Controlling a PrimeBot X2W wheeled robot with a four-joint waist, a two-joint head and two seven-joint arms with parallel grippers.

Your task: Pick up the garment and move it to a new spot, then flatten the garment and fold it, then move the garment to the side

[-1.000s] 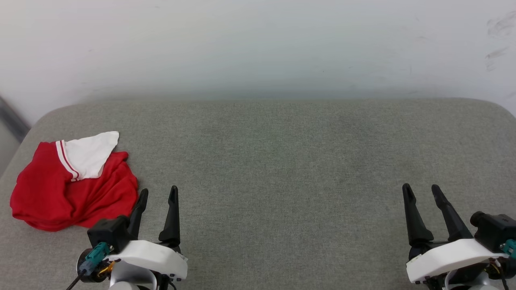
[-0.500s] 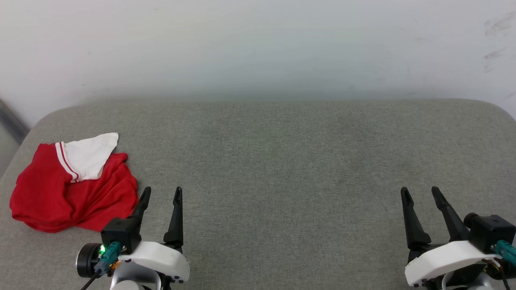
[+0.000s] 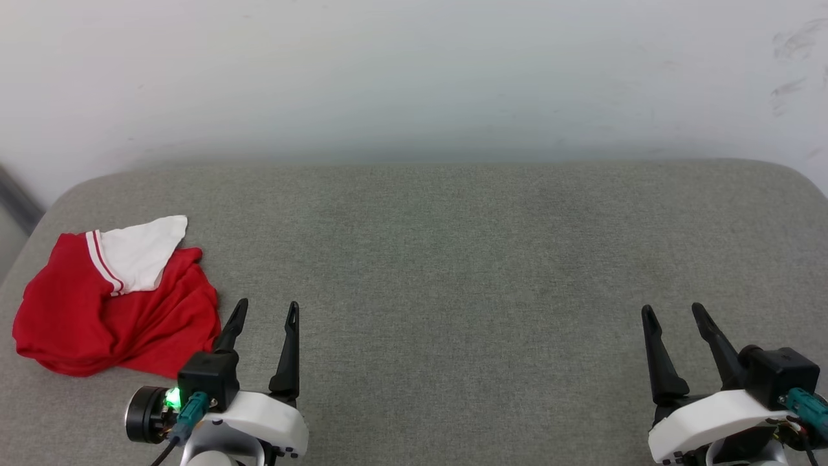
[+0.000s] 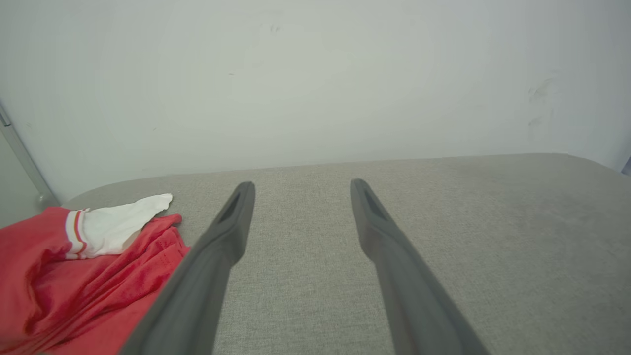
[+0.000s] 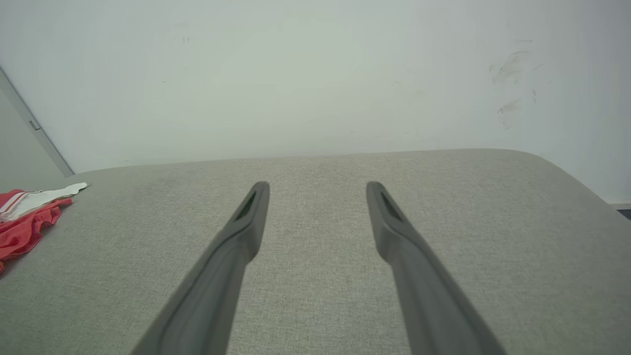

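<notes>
The garment (image 3: 110,304) lies crumpled at the far left of the grey cushioned surface (image 3: 453,259), red with a white sleeve and red-white striped seam on top. Its print is hidden. In the left wrist view the garment (image 4: 74,266) sits at the lower left, and in the right wrist view the garment (image 5: 24,217) shows at the left edge. My left gripper (image 3: 267,309) stands open just right of the garment's near edge, empty, not touching it. My right gripper (image 3: 673,312) is open and empty at the lower right, far from the garment.
A pale wall (image 3: 414,77) rises straight behind the surface. The surface's rounded left edge (image 3: 39,213) runs close to the garment, with a grey vertical strip (image 3: 16,194) beyond it. Bare cushion stretches between the two grippers.
Both grippers have drawn back slightly toward the bottom of the head view, the left one also shifting a little right. The garment lies as before. Both stay open.
</notes>
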